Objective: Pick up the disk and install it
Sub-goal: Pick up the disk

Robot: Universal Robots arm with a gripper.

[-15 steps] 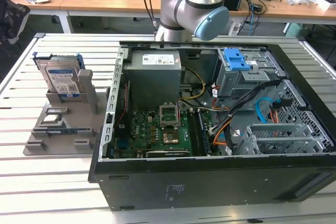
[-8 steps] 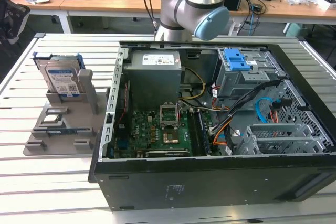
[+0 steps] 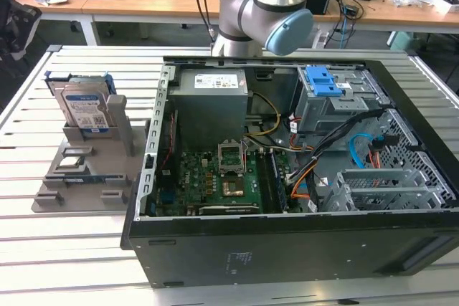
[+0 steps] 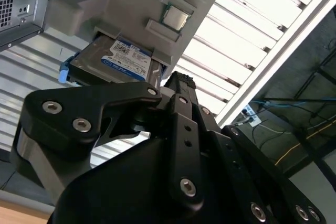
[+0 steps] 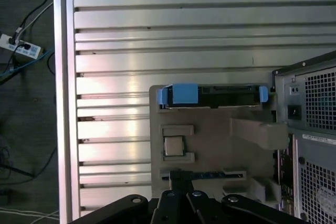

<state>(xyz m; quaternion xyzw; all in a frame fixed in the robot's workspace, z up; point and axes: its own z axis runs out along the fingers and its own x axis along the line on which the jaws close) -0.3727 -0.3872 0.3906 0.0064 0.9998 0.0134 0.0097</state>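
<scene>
The disk [image 3: 84,109] stands upright in the slot of a grey stand [image 3: 86,177] on the slatted table, at the exterior view's left. It is a silver drive with a white-and-blue label in a blue caddy. In the first wrist view I look down on the disk's top edge [image 5: 226,92] and its blue caddy tab. The second wrist view shows the label side of the disk [image 4: 118,61]. My black gripper [image 5: 181,177] [image 4: 176,80] hangs well above the stand, apart from the disk and holding nothing that I can see.
An open computer case [image 3: 287,249] lies right of the stand, with a grey drive bay and blue latch [image 3: 323,84] at its back right. A small square chip [image 5: 173,146] sits on the stand. The arm [image 3: 265,12] rises behind the case. Cables and a power strip [image 5: 21,46] lie on the floor.
</scene>
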